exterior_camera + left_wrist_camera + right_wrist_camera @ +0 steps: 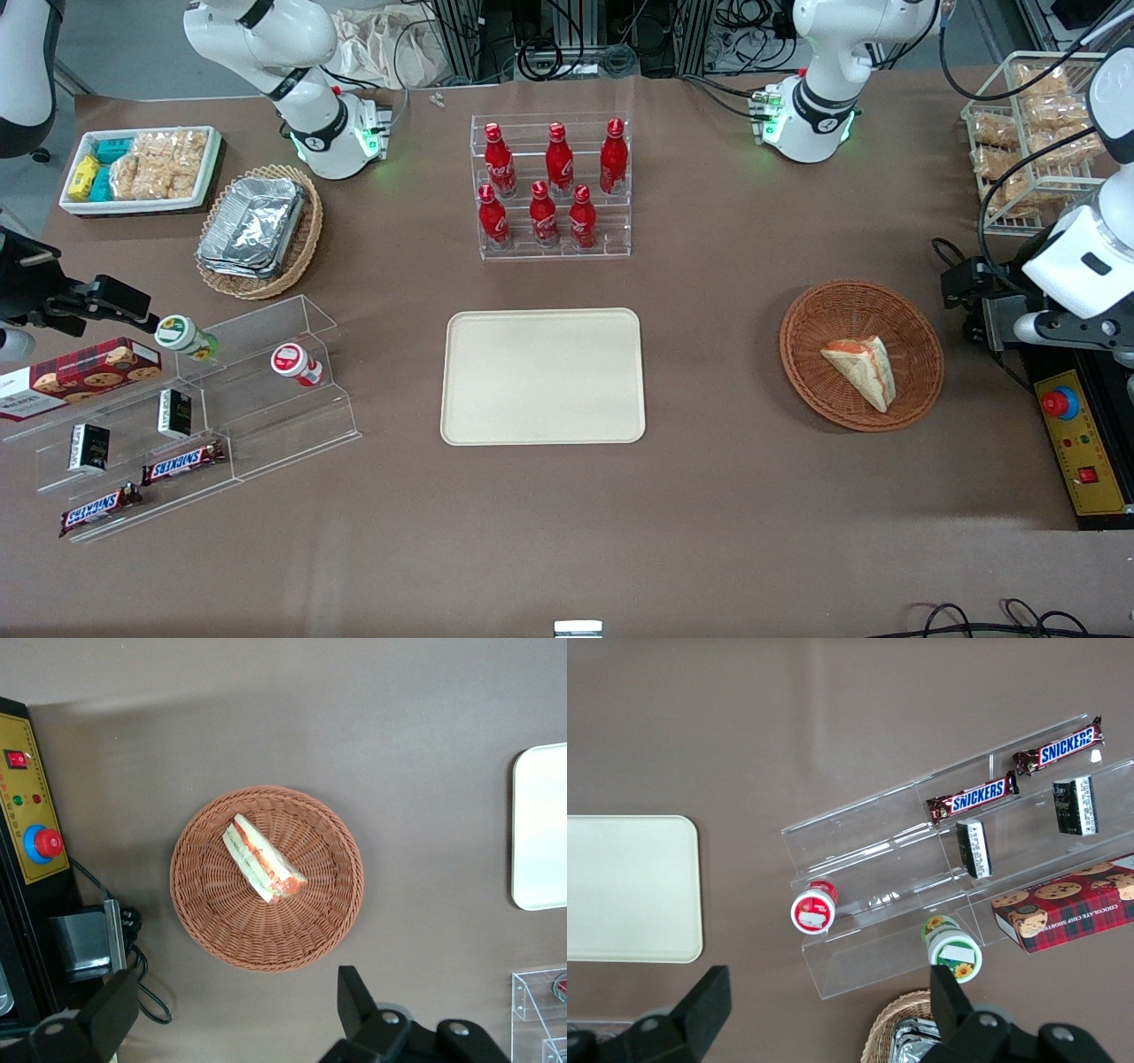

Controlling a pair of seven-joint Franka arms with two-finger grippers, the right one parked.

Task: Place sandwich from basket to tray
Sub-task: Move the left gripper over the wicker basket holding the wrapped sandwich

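In the front view we see the sandwich (861, 369) lying in the round brown basket (824, 315) on the brown table (709, 514). The basket sits toward the working arm's end of the table. The flat cream tray (542, 376) lies in the middle, well apart from the basket, and nothing is on it. A clear rack with six red bottles (549, 188) stands farther from the camera than the tray. Toward the parked arm's end we see a clear stepped shelf (257, 390) with Snickers bars (182, 462), two small cups and a cookie box (75, 377). A yellow control box (1085, 447) with a red button lies beside the basket.

In the left wrist view we look down on the sandwich (262, 859). It rests on its edge in the basket (213, 921), with its red and green filling showing. Our gripper (235, 1014) hangs above the table just outside the basket rim. Its two black fingers (354, 997) are wide apart and hold nothing. One edge of the tray (540, 837) shows too.

In the right wrist view we see the tray (629, 886) beside the clear shelf (921, 877), with the Snickers bars (970, 797) and the cookie box (1067, 908) on it.
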